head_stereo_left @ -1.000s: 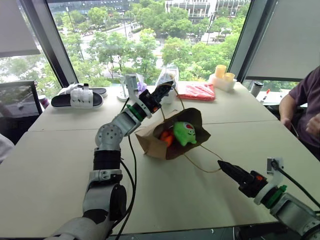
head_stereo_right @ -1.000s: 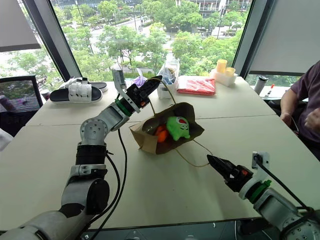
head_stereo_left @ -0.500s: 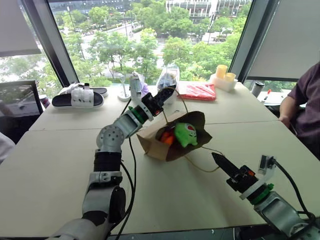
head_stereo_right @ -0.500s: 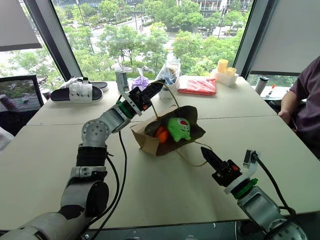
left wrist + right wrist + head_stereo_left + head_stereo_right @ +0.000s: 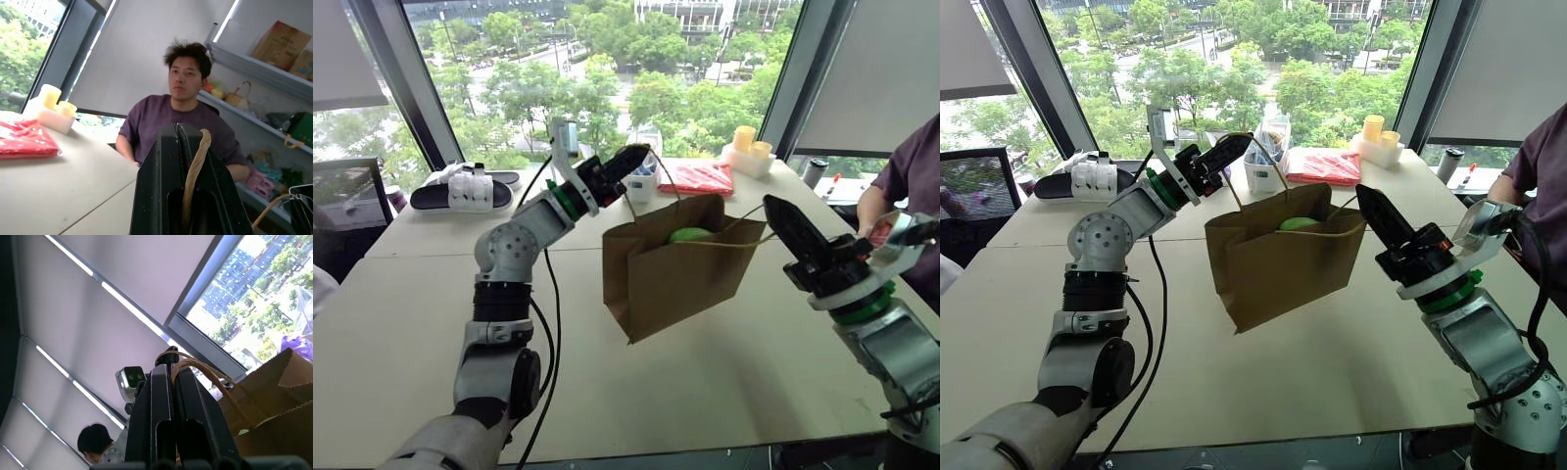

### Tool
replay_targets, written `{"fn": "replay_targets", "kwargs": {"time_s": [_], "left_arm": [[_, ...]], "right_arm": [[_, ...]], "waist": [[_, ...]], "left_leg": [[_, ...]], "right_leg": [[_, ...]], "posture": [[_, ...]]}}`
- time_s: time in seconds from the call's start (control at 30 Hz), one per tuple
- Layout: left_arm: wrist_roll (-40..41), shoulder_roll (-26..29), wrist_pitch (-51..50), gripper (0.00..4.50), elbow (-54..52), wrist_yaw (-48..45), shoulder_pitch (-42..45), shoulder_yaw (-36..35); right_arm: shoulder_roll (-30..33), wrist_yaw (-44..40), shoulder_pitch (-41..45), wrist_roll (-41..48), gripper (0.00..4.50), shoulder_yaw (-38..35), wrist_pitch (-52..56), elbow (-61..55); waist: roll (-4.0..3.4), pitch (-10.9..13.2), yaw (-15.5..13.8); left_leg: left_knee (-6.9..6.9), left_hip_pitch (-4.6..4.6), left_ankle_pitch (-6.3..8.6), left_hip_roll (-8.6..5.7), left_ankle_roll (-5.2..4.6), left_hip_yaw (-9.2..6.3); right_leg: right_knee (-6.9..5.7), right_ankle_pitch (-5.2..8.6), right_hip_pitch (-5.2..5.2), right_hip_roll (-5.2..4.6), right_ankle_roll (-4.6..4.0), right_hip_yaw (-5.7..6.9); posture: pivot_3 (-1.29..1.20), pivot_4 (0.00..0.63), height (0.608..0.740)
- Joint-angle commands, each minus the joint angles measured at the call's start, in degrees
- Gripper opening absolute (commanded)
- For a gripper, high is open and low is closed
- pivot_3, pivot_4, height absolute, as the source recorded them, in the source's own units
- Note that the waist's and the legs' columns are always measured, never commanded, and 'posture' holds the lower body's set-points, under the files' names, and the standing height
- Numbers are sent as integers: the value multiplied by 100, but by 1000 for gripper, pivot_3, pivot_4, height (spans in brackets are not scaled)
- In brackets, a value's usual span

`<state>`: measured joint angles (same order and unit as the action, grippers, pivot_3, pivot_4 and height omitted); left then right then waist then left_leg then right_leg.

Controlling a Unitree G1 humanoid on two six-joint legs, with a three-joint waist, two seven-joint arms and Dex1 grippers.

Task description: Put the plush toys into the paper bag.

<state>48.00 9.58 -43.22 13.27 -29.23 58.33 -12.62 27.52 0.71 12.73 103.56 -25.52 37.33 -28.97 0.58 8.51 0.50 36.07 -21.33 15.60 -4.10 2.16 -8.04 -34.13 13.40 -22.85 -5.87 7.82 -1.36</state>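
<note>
- Two grippers up at the paper bag (image 5: 675, 266), hanging upright above the table (image 5: 401, 313)
- Left gripper (image 5: 641, 154) at eleven o'clock of the bag, fingers pinching one cord handle (image 5: 194, 172)
- Right gripper (image 5: 775, 209) at three o'clock, fingers pressed together on the other handle (image 5: 208, 373)
- Green plush toy (image 5: 690, 235) peeking over the bag's rim, at twelve o'clock

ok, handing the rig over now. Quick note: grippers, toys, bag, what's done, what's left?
Left gripper: shut on one cord handle of the paper bag.
Right gripper: shut on the other handle.
The bag hangs upright between them, its bottom tilted and close to the table.
Green plush toy shows at the bag's mouth; the orange one can't be seen from here.
Done: green toy bagged.
Left: confirm the orange toy is inside, then set the bag down.
</note>
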Motion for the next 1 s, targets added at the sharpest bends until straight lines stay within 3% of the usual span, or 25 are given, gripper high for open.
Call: {"fn": "replay_targets", "kwargs": {"time_s": [0.03,0.17,0.27,0.5,0.67,0.8,1.0], "left_arm": [[-60,-119,57,0,-90,16,-62,62],[-72,-273,11,0,5,64,-283,31],[-76,-284,-5,865,177,61,-376,-50],[163,-197,-196,4321,378,59,-183,-354],[149,124,-302,4471,478,-270,-196,-390],[182,919,-461,4471,468,-1274,-412,-369],[-365,1443,-152,4471,725,-1762,-716,-93]], "right_arm": [[28,-82,-105,-201,29,174,-64,14],[31,-221,-310,-359,29,340,-61,-21],[57,-304,-426,-444,888,341,-107,-74],[206,-315,-489,-415,4434,413,-82,-155],[362,-523,-618,-572,4443,531,43,-270],[502,-797,-834,-1153,4443,924,265,-249],[501,-1080,-834,-1700,4443,1300,389,-159]], "waist": [[0,0,0],[0,0,8],[0,0,15],[0,0,10],[0,0,14],[-1,0,65],[-1,-1,-11]], "left_leg": [[0,0,0,0,0,0],[0,1,0,1,0,0],[1,3,0,2,0,0],[2,2,0,1,0,0],[1,3,0,1,0,1],[-2,4,0,3,-1,2],[4,3,0,2,0,1]], "right_leg": [[0,0,-1,0,0,0],[-4,0,-3,0,0,-1],[-6,0,-2,1,0,-1],[-6,0,-3,1,0,-1],[-6,0,-3,1,0,-1],[-9,0,-7,4,0,-2],[-11,0,-5,4,0,-3]], "posture": [[0,150,740],[0,150,740],[0,150,740],[0,150,740],[0,150,740],[0,150,740],[0,150,740]]}}
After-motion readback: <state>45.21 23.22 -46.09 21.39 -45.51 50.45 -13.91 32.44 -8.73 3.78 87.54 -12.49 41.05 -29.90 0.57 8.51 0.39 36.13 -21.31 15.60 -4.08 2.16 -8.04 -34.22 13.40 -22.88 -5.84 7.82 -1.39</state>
